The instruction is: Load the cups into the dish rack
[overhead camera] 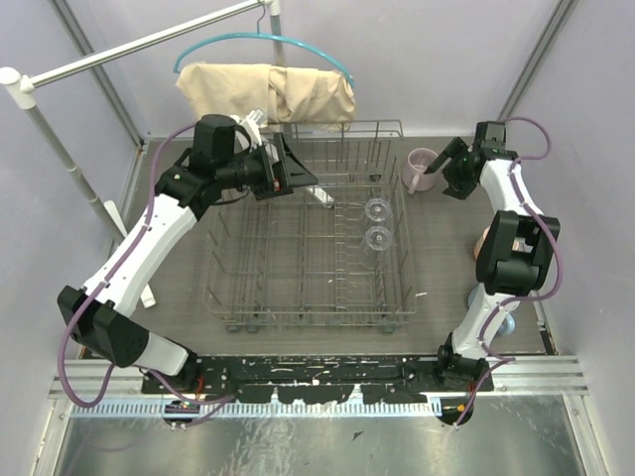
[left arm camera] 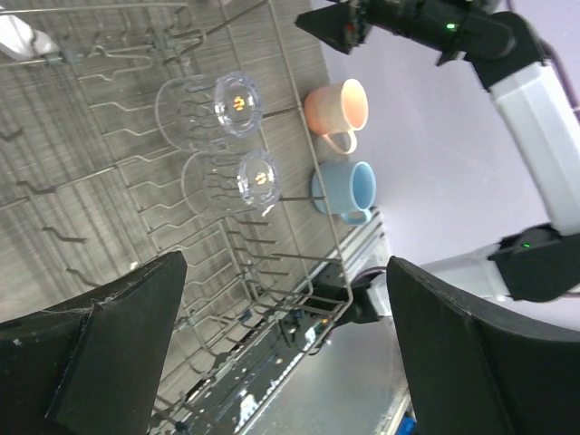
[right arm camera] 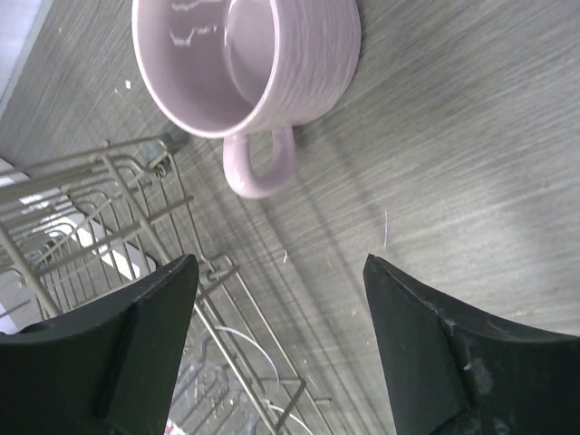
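Observation:
The grey wire dish rack point(overhead camera: 212, 294) fills the middle of the table. Two clear glass cups point(overhead camera: 377, 209) point(overhead camera: 377, 238) lie among its right-hand tines and show in the left wrist view as the upper glass point(left arm camera: 227, 109) and the lower glass point(left arm camera: 249, 177). A mauve-pink mug point(overhead camera: 422, 169) point(right arm camera: 249, 59) stands on the table by the rack's back right corner. My right gripper point(overhead camera: 448, 171) point(right arm camera: 281, 281) hangs open just right of it, holding nothing. A peach mug point(left arm camera: 337, 111) and a light blue mug point(left arm camera: 346, 190) sit right of the rack. My left gripper point(overhead camera: 303, 171) point(left arm camera: 285, 335) is open and empty over the rack's back left.
A beige cloth point(overhead camera: 268, 91) hangs on a teal hanger behind the rack. A white pole stand point(overhead camera: 60, 139) leans at the left. A small white object point(overhead camera: 319, 198) lies in the rack's back part. Walls close in the table on three sides.

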You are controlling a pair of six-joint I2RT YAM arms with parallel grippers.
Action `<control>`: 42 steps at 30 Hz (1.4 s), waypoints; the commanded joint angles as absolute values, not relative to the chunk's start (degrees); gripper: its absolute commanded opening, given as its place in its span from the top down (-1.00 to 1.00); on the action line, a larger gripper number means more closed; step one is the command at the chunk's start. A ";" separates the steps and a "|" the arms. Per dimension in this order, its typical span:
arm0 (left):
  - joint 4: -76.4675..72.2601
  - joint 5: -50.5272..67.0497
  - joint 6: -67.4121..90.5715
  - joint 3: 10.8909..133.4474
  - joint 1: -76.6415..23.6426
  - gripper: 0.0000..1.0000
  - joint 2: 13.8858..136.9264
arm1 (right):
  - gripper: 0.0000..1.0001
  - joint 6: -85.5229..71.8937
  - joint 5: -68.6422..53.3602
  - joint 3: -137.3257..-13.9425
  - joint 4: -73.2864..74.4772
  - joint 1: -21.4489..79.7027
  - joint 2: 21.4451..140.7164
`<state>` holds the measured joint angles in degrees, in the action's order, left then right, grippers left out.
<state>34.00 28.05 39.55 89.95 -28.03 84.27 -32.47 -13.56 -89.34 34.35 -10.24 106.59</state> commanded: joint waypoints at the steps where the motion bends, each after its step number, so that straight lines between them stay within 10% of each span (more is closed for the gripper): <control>1: 20.98 36.06 47.16 86.17 -25.94 -0.97 81.93 | -0.54 -35.44 -11.91 -94.79 29.42 -10.27 108.75; 20: 22.13 28.06 42.71 83.43 -23.64 -0.97 76.73 | -0.43 -42.18 -10.45 -112.18 29.02 -7.89 128.40; 42: 18.12 34.28 41.48 81.32 -20.22 -0.96 75.64 | 0.85 -37.80 -12.37 -115.36 34.06 -7.84 134.36</control>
